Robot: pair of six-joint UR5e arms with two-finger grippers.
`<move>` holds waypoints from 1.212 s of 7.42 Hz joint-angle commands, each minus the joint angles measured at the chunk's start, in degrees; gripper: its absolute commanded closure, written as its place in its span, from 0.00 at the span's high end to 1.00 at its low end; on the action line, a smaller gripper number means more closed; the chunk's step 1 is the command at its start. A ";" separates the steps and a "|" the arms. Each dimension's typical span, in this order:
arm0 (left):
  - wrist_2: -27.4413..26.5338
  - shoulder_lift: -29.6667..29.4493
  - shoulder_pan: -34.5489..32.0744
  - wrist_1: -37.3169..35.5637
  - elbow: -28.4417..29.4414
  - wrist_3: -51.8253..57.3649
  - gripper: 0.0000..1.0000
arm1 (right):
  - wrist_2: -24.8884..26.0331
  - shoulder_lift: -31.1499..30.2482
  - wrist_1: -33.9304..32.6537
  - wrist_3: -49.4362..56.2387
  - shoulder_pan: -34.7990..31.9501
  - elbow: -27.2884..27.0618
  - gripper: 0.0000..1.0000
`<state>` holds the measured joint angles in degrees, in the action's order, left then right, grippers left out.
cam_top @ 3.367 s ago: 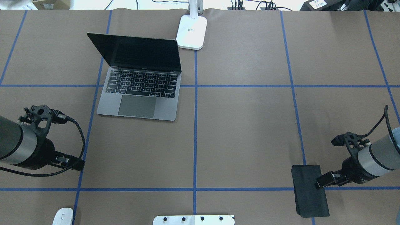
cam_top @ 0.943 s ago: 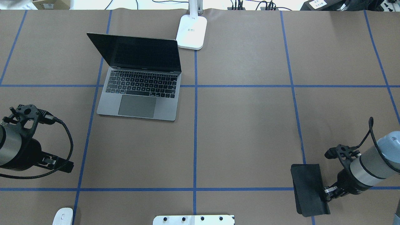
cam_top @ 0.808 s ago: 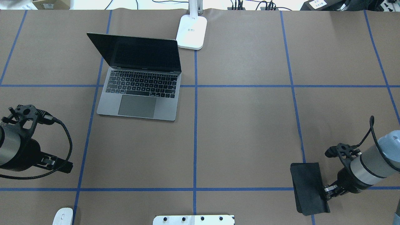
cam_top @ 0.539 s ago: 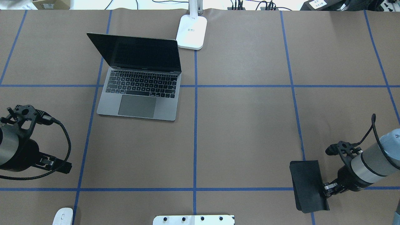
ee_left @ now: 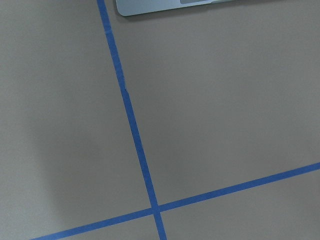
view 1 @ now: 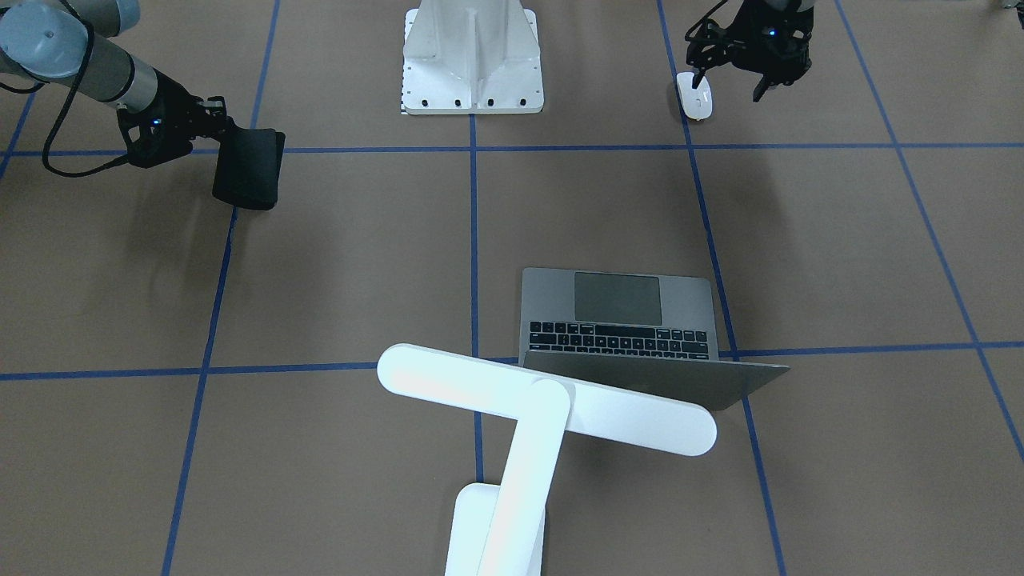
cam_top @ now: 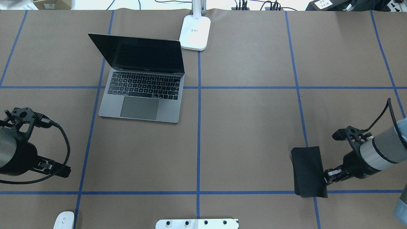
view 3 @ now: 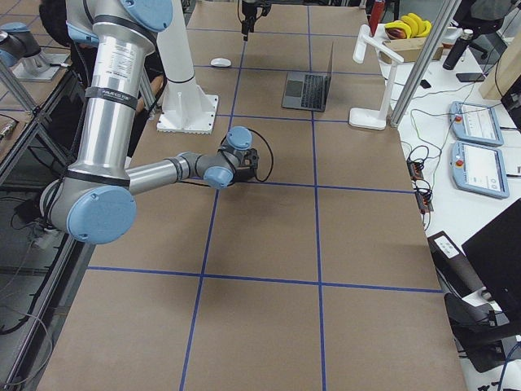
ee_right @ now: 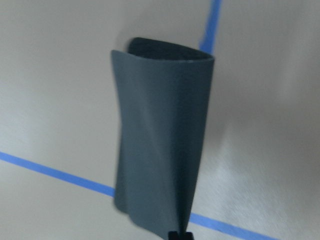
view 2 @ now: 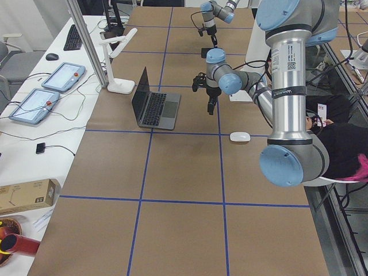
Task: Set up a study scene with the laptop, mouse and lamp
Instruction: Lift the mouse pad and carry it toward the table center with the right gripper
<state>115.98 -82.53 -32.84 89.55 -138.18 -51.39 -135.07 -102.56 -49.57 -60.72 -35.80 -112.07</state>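
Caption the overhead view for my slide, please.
Right gripper pinches the black pad by its edge; laptop open beside the lamp.

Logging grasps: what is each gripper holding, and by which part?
The right gripper pinches the black pad by its edge facing that arm. The left gripper holds nothing.

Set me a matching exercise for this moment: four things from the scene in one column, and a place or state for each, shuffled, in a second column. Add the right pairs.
Things:
1. laptop
2. mouse
3. lamp
4. black pad

Places or states:
A. pinched at one edge by the right gripper
B. lid open, screen dark
C. base at the far edge of the table, away from the robot
D. lying at the near edge, on the robot's left side

Pairs: 1-B, 2-D, 3-C, 4-A
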 commanded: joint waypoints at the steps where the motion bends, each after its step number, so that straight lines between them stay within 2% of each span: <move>1: 0.39 0.88 -0.03 0.10 0.01 -1.07 0.99 | -3.17 3.58 -0.17 0.68 -6.80 -0.35 0.10; 3: 0.13 1.50 -0.03 1.84 -0.08 -9.03 0.99 | -3.97 6.04 -2.26 2.43 -10.68 -0.26 0.10; 6: -0.22 2.98 0.14 4.04 -0.51 -17.39 0.99 | -5.11 22.08 -29.79 15.41 -17.35 -1.49 0.11; 9: -0.14 6.94 0.58 5.72 -0.60 -18.57 0.99 | -4.33 36.95 -47.14 17.99 -18.25 -0.96 0.11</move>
<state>115.77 -76.94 -32.54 94.84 -138.70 -69.81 -139.95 -71.50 -89.69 -43.80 -53.87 -113.24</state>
